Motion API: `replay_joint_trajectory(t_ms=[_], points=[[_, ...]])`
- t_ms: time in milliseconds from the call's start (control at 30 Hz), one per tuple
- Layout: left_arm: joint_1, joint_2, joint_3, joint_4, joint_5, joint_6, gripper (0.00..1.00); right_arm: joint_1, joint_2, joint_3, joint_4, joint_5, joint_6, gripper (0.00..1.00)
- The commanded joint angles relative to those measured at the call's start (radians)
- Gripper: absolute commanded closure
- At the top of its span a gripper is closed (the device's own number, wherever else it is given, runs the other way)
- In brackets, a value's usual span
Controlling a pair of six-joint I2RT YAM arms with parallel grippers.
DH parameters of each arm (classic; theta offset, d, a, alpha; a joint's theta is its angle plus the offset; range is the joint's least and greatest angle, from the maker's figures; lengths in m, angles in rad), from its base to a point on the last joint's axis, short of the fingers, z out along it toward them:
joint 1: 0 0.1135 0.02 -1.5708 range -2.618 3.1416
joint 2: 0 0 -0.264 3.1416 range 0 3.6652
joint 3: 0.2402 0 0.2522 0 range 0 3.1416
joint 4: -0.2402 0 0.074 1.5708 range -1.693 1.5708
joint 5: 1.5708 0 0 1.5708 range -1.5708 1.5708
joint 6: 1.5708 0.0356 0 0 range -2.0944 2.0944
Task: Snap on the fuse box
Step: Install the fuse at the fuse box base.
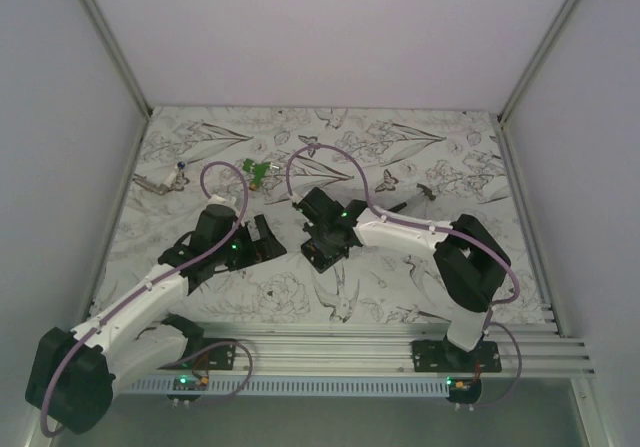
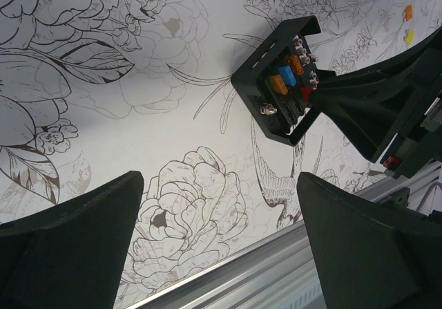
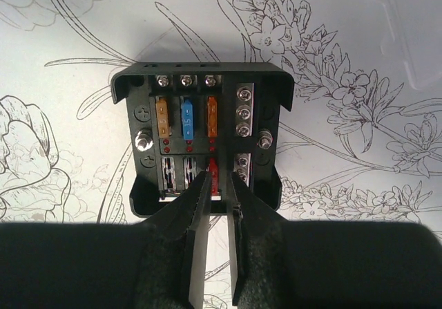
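Broadly, the white table cover printed with grey line-drawn flowers and birds (image 1: 400,147) lies under both my arms. My left gripper (image 2: 219,181) hovers over bare print with its fingers spread as wide as they go and nothing between them. To its right, well apart from it and near the middle of the table, sits the small black square plastic fuse box (image 3: 141,178), flat on the cover with its open face up. My right gripper (image 3: 219,184) is down at the box's near edge, fingers parted only a narrow slit and clamped on nothing. Between their tips stands a small red fuse (image 3: 213,173) in the lower row. Above it, an amber fuse (image 3: 162,115), a blue fuse (image 3: 187,115) and an orange fuse (image 3: 212,113) stand side by side.
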Motion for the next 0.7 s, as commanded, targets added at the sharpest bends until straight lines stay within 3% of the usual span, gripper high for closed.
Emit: replay_joint_trajectory(t_ms=[0,267,667], points=[[-0.006,0.002,0.011,-0.028,-0.015,0.02,0.0,-0.007,0.009,0.038,0.003,-0.003,-0.006,0.81],[-0.006,0.007,0.013,-0.028,-0.012,0.02,0.0,-0.011,0.038,0.038,-0.004,-0.033,-0.008,0.99],[-0.006,0.007,0.008,-0.028,-0.022,0.024,0.0,-0.01,0.145,-0.042,-0.085,-0.009,-0.002,1.0]])
